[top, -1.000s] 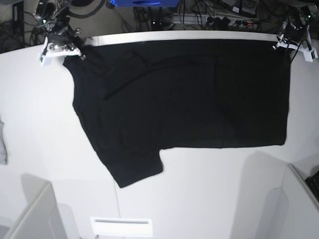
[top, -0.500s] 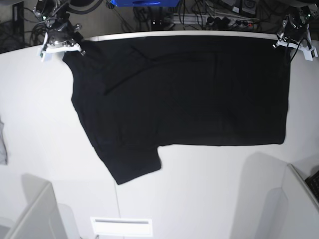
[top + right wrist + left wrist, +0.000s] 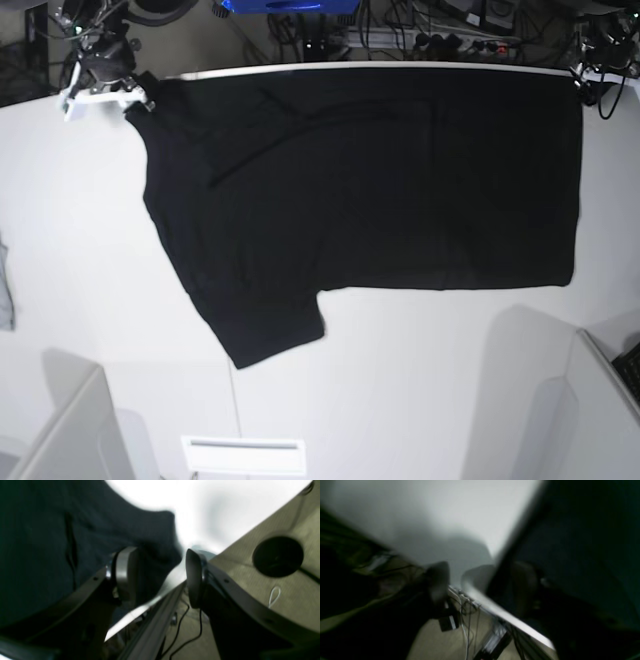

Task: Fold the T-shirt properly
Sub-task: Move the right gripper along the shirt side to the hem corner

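Observation:
The black T-shirt (image 3: 370,180) lies folded in half lengthwise on the white table (image 3: 80,250), its folded edge along the far rim and one sleeve pointing to the near left. My right gripper (image 3: 105,90) is at the shirt's far left corner. In the right wrist view its fingers (image 3: 126,575) stand apart, and the cloth corner (image 3: 155,552) lies loose between them. My left gripper (image 3: 600,72) is at the far right corner. The left wrist view is blurred but shows that gripper (image 3: 480,587) open, with the shirt edge (image 3: 582,530) beside one finger.
A small grey cloth scrap (image 3: 5,290) lies at the table's left edge. White bins stand at the near left (image 3: 60,430) and near right (image 3: 610,400), and a white slotted piece (image 3: 243,455) sits at the front. Cables and gear (image 3: 420,35) hang beyond the far rim.
Both grippers moved toward the far rim, pulling the shirt's folded edge up to it. Their jaws were shut on the corners before and now stand apart.

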Tool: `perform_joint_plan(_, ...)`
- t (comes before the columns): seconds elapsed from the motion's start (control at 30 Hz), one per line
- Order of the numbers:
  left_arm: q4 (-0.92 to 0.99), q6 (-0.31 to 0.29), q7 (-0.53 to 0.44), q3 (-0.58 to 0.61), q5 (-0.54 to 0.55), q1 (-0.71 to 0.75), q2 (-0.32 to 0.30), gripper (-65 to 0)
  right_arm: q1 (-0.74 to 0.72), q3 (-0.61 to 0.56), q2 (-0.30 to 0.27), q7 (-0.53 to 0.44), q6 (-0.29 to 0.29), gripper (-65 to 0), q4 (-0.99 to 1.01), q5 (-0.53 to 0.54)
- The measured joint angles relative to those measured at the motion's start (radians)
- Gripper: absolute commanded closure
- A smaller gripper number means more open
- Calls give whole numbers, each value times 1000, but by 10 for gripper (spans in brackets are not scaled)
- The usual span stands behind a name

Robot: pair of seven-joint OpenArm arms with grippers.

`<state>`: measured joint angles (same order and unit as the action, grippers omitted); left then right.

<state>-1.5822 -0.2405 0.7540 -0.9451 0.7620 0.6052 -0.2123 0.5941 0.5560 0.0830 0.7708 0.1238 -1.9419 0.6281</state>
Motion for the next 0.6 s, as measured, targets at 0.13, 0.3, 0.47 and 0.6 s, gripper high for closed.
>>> perform_joint_plan(0.13,-4,1,0,-57,1,-24,0,-441,-25,24,0,4,0,-297,-21,0)
perform_joint_plan(0.3,-87,-6,7,-47,2,-71,-43,-441,-166,13,-64,-2,-3,-300,-6,-1)
perform_joint_plan(0.47,-108,-22,2,-45,-29,-202,-72,-441,-309,-29,-116,5,-86,-297,62,8)
perform_joint_plan(0.6,-104,1,11,-55,-181,-306,-76,-439,-406,-68,-163,7,-88,-299,133,-4)
